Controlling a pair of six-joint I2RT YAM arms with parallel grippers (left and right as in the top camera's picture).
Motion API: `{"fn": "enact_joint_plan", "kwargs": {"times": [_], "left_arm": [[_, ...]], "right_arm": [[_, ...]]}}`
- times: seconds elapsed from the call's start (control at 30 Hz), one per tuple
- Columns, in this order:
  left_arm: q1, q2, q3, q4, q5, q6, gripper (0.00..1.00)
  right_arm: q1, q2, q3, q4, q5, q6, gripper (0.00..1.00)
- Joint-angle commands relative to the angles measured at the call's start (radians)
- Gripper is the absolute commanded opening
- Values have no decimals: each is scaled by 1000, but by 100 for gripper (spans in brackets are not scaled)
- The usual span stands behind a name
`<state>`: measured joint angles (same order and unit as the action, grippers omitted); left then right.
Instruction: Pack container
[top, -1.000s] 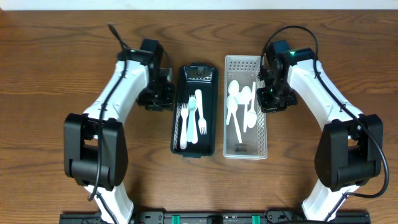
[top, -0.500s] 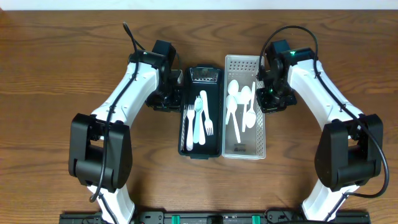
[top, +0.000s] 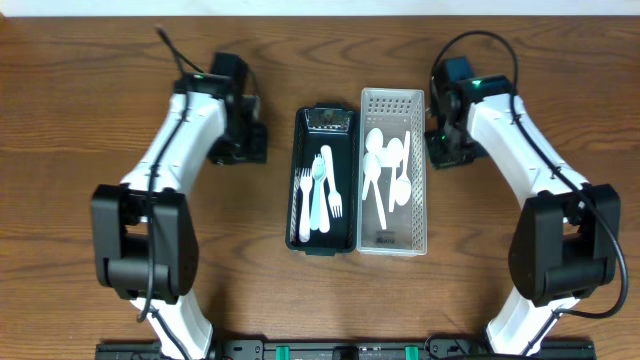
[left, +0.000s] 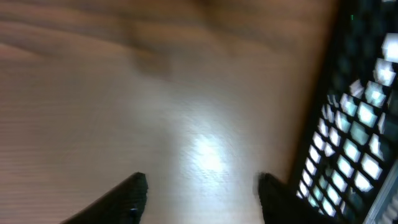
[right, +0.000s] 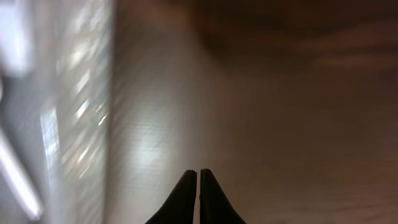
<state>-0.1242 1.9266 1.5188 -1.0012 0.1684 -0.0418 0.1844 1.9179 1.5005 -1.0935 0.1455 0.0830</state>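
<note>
A black mesh container (top: 302, 180) holds white and pale blue forks (top: 319, 190). Touching it on the right, a white perforated container (top: 423, 170) holds white spoons (top: 385, 170). My left gripper (top: 245, 145) is open and empty over bare table, left of the black container; its wrist view shows the black mesh wall (left: 348, 143) at the right beside the jaws (left: 202, 186). My right gripper (top: 440, 150) is shut and empty just right of the white container; its wrist view shows the white wall (right: 56, 118) at the left of the fingertips (right: 198, 176).
The wooden table (top: 80, 120) extends on both sides of the two containers. A black rail (top: 320, 350) runs along the front edge. Both arms rise from the front and bend in toward the containers.
The black container has slid right against the white one. My left gripper then pulled back to the left, away from it. My right gripper moved slightly right, off the white container's edge.
</note>
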Motion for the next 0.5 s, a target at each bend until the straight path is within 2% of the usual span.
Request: {"fn": "enact_joint_plan", "kwargs": {"times": [0.0, 0.1, 0.2, 0.47], "left_arm": [[56, -53, 33, 13, -31, 17, 71], [102, -106, 33, 19, -33, 46, 85], [133, -183, 33, 10, -65, 45, 91], [142, -449, 5, -23, -117, 72, 95]], "right_arm": [[-37, -39, 39, 46, 90, 49, 8], [-58, -100, 39, 92, 90, 59, 11], [-67, -177, 39, 118, 90, 59, 14], [-68, -418, -8, 111, 71, 86, 17]]}}
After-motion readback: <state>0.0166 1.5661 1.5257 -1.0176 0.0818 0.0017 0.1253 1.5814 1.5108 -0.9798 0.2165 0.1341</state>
